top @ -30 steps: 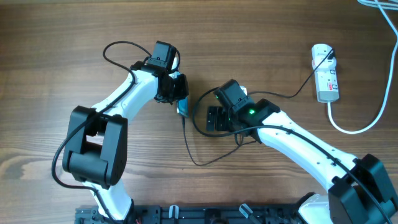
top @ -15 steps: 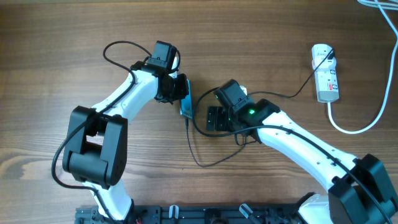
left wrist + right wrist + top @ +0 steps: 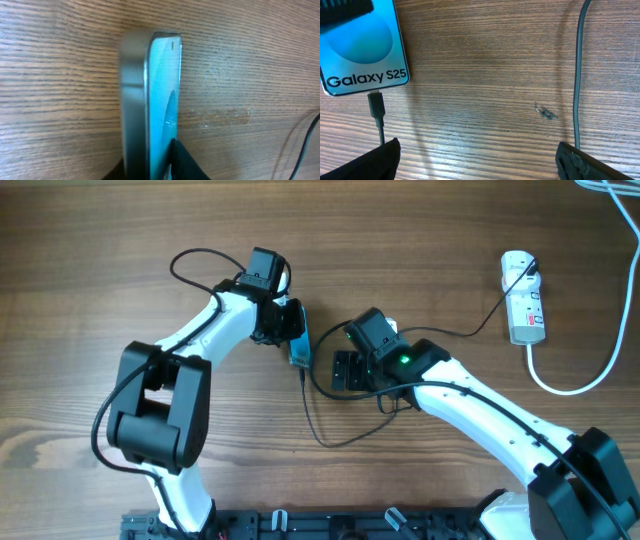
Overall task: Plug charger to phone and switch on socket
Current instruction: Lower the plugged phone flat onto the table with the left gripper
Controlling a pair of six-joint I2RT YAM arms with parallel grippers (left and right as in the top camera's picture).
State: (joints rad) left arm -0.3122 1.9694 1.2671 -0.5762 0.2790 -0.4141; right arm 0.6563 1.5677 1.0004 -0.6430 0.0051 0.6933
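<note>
Overhead: the left fingers (image 3: 283, 330) clamp the Galaxy S25 phone (image 3: 299, 346) mid-frame, and the socket (image 3: 523, 298) lies upper right.

Left wrist: the phone stands on edge over the desk (image 3: 240, 60).

Right wrist: the right fingers (image 3: 380, 160) are spread wide and empty. The charger plug (image 3: 376, 104) meets the phone's lower edge. If it is only shallowly seated, it could slip out when the phone shifts.
</note>
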